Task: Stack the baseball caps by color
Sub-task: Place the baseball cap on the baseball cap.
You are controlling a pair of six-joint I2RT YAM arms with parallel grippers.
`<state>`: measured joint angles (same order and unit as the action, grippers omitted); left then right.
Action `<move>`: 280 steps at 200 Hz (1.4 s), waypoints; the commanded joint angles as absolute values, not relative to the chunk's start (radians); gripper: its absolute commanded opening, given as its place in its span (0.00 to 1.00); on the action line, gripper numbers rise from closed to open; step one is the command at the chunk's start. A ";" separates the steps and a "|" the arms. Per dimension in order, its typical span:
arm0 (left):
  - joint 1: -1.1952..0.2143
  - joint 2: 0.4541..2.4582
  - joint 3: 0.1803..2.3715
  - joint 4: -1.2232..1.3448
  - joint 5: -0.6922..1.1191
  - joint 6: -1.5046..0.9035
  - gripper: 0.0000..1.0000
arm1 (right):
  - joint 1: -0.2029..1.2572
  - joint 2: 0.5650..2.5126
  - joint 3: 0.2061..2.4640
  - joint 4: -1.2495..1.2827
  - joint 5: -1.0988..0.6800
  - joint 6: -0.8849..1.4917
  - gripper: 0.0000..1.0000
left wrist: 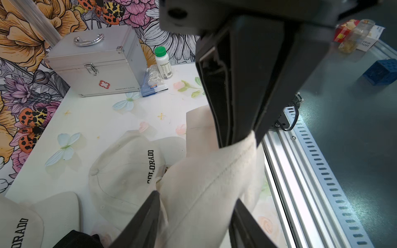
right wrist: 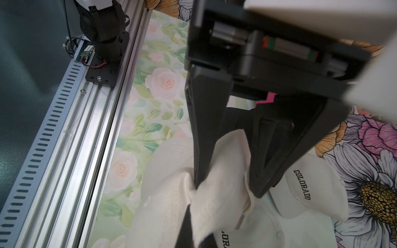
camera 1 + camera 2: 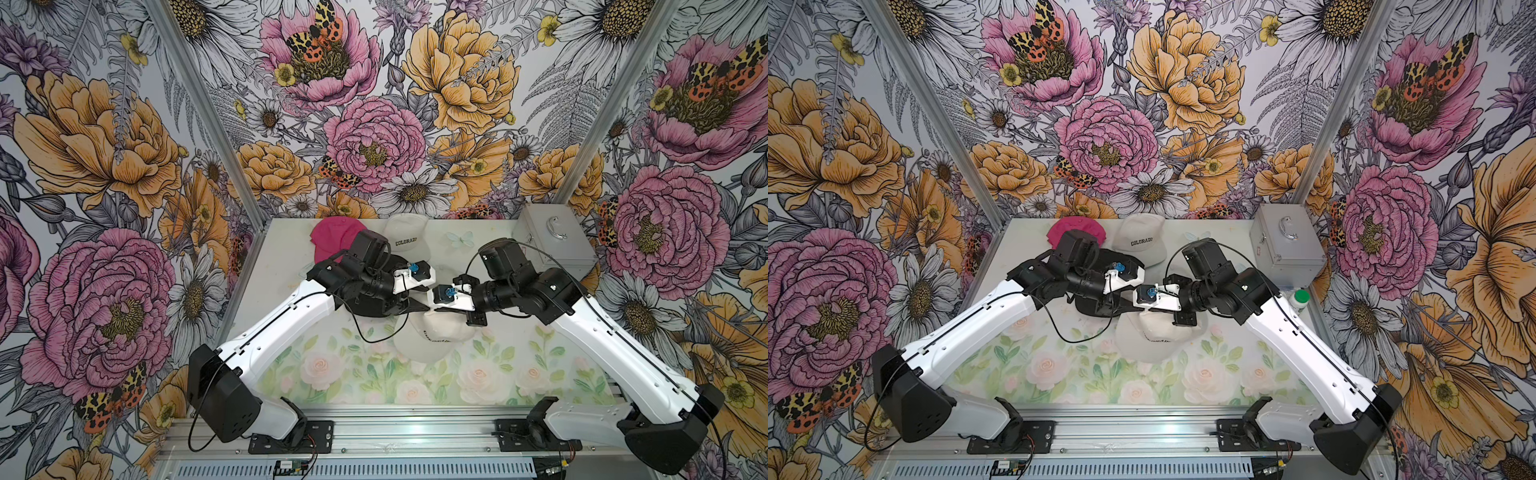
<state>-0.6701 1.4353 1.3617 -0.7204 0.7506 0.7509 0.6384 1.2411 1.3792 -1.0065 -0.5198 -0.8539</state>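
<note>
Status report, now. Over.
Right claw shut on cream cap. Left claw straddles same cap, grip unconfirmed. Second cream cap lies underneath. Black cap alongside.

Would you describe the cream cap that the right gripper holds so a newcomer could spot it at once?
On the floral table, look to the middle. The cream cap nearest the front rail is it. Unlike the cream cap behind it and the one at the back, its fabric is pinched in the shut right gripper, and the left gripper straddles it.
</note>
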 commanded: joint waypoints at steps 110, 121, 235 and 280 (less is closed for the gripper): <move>-0.532 1.365 1.405 -0.745 1.055 0.782 0.00 | 0.444 1.155 1.140 -0.985 -0.917 -0.913 0.60; -0.518 1.353 1.402 -0.745 1.080 0.784 0.00 | 0.443 1.163 1.124 -0.979 -0.907 -0.903 0.60; -0.436 1.302 1.352 -0.745 1.098 0.775 0.00 | 0.400 1.145 1.115 -0.982 -0.937 -0.922 0.45; -0.436 1.312 1.353 -0.745 1.089 0.778 0.00 | 0.396 1.152 1.125 -0.982 -0.925 -0.907 0.21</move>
